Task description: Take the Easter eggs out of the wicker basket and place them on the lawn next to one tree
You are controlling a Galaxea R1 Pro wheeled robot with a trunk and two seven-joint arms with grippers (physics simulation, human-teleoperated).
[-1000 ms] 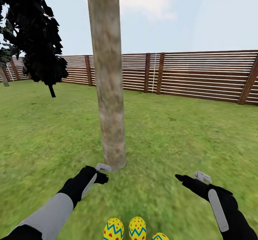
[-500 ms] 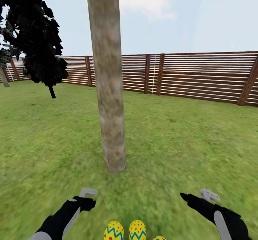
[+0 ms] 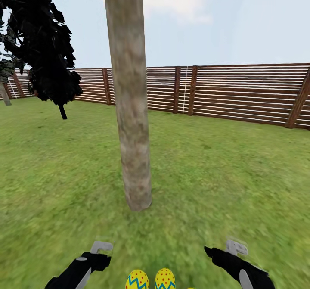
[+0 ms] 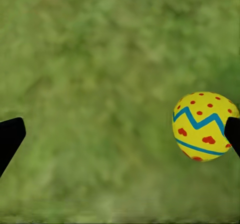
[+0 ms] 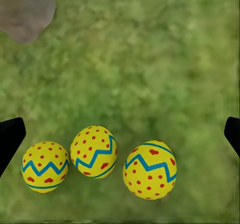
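Two grippers hang over the lawn [image 3: 224, 172], both with jaws spread wide and holding nothing. Beneath the right gripper [image 5: 120, 134], three eggs [image 5: 95, 151] lie in a row on the grass, the middle one touching its neighbour on one side, the third just apart; none sits in a basket. One egg shows at the edge of the left gripper [image 4: 120, 134]. From the head camera, the left gripper [image 3: 100, 250] and right gripper [image 3: 224, 250] flank the eggs [image 3: 165, 279], near the foot of the pale-trunked tree [image 3: 131, 121]. A slatted wooden fence [image 3: 241, 93] and a dark tree [image 3: 47, 52] stand beyond.
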